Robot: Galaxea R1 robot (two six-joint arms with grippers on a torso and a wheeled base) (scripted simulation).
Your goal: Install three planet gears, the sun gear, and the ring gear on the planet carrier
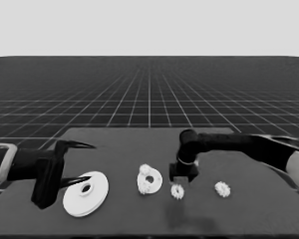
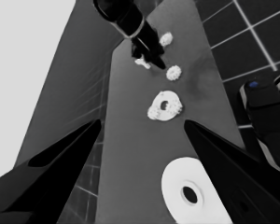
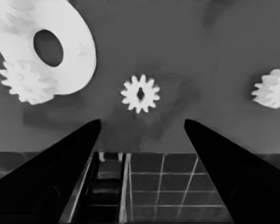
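Right tool [image 1: 183, 175] hangs over the middle of the tabletop [image 1: 129, 219], above and just behind a loose gear [image 1: 177, 191]. Its fingers [image 3: 60, 177] are spread, nothing between them; in the right wrist view that gear [image 3: 140, 94] lies flat ahead of the tips, untouched. Second loose gear [image 1: 222, 188] lies further right, well apart from the first. Smaller round part [image 1: 150, 180] sits just left of the right tool, near centre, with two gears on it: one [image 1: 146, 169] at its far edge, another [image 1: 148, 189] at its near edge. Right wrist view shows a gear [image 3: 25, 81] poking out at that part's rim. Thin white piece [image 2: 142, 62] lies right by the right tool in the left wrist view. Larger round part [image 1: 85, 193] lies flat at the tabletop's left end. Left tool [image 1: 72, 164] is parked there, fingers spread, lower finger tip over the larger part's rim, not gripping it.
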